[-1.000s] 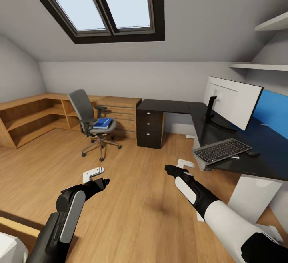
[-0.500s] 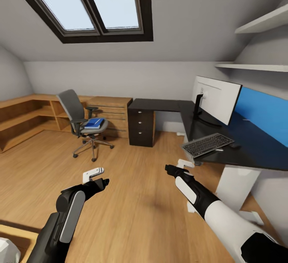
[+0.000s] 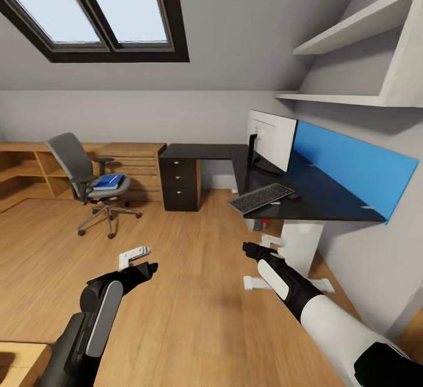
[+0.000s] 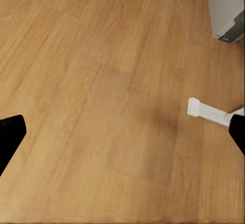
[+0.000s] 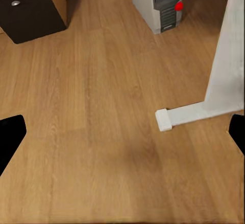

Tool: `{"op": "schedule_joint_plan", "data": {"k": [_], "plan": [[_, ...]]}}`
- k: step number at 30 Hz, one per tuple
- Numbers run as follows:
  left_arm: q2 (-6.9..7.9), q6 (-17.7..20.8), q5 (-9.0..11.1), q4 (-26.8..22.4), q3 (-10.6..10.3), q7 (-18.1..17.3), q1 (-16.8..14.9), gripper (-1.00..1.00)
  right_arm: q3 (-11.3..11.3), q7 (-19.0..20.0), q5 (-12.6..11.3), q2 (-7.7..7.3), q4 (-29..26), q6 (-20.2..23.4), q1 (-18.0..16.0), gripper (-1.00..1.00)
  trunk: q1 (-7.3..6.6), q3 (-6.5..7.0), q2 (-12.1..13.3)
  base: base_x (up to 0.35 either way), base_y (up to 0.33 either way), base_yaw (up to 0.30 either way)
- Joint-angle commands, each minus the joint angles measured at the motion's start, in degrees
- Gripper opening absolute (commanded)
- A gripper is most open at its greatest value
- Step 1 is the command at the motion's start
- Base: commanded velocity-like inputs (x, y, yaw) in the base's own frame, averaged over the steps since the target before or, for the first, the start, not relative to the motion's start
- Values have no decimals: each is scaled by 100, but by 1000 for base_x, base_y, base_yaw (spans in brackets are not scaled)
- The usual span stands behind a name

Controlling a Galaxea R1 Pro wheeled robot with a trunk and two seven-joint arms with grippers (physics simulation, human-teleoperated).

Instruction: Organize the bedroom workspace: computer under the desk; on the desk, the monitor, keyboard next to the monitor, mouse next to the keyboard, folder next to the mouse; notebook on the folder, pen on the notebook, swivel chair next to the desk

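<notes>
The grey swivel chair (image 3: pixel 88 178) stands at the far left with the blue folder (image 3: pixel 109 182) on its seat. The black desk (image 3: pixel 320 199) runs along the right wall. On it stand the monitor (image 3: pixel 271 139), the keyboard (image 3: pixel 261 197) at its front edge, and a small dark mouse (image 3: pixel 293 196) beside that. The light grey computer (image 5: pixel 162 3) stands on the floor under the desk. My left gripper (image 3: pixel 141 262) and right gripper (image 3: pixel 261 244) hang open and empty over the wood floor. I cannot make out the notebook or pen at this distance.
A black drawer unit (image 3: pixel 181 184) closes the desk's left end. The desk's white leg and foot (image 5: pixel 179 115) lie just ahead of my right gripper. Wooden shelving (image 3: pixel 23 175) lines the back left wall. White shelves (image 3: pixel 352 28) and a blue panel (image 3: pixel 358 169) are on the right wall.
The whole view has swung right, so chair, desk and skylights slid left in the picture and the right-hand shelves came in. Both arms hold the same pose, grippers still open.
</notes>
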Motion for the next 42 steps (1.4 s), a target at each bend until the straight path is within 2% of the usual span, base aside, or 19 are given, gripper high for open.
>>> {"op": "schedule_joint_plan", "data": {"k": [1,6,9,10,13,24,28,35,36,42], "plan": [[-6,18,62,-8,22,47,-4,100,35,-46,-22,-8,-12,22,-5,100,-2,-6,-4,-193,-192,-268],[-7,-10,62,-10,67,48,-4,100,10,-62,-17,-48,-159,-60,-4,100,-2,-6,-4,-76,-177,-268],[-5,-11,62,-8,75,48,-4,100,7,-76,-21,-109,-279,-145,-2,100,-2,-6,-4,-14,-111,-266],[-4,-8,62,-7,74,48,-4,100,8,-82,-25,-193,-343,-183,-1,100,-2,-6,-4,-4,-37,-191],[-5,-8,57,-6,75,48,-4,100,21,-85,-7,-246,-430,-205,0,100,-2,-6,-4,-3,-22,-113],[-11,-10,54,-5,72,46,-4,100,53,-78,39,-267,-509,-223,0,100,-2,-6,-4,0,-3,-18],[-13,-13,53,-4,72,47,-4,100,58,-78,315,-251,-579,-249,0,100,-2,-6,-4,0,0,0],[-13,-22,58,-9,72,42,-4,100,50,-86,341,-263,-609,-261,0,100,-2,-6,-4,1,-37,0],[-18,-23,45,-3,73,45,-4,100,55,-462,361,-263,-623,-450,0,100,-2,-6,-4,162,-245,0],[-29,-23,39,17,65,41,-4,100,58,-675,489,-265,-671,-506,7,100,-2,-6,-4,173,-251,0]]}}
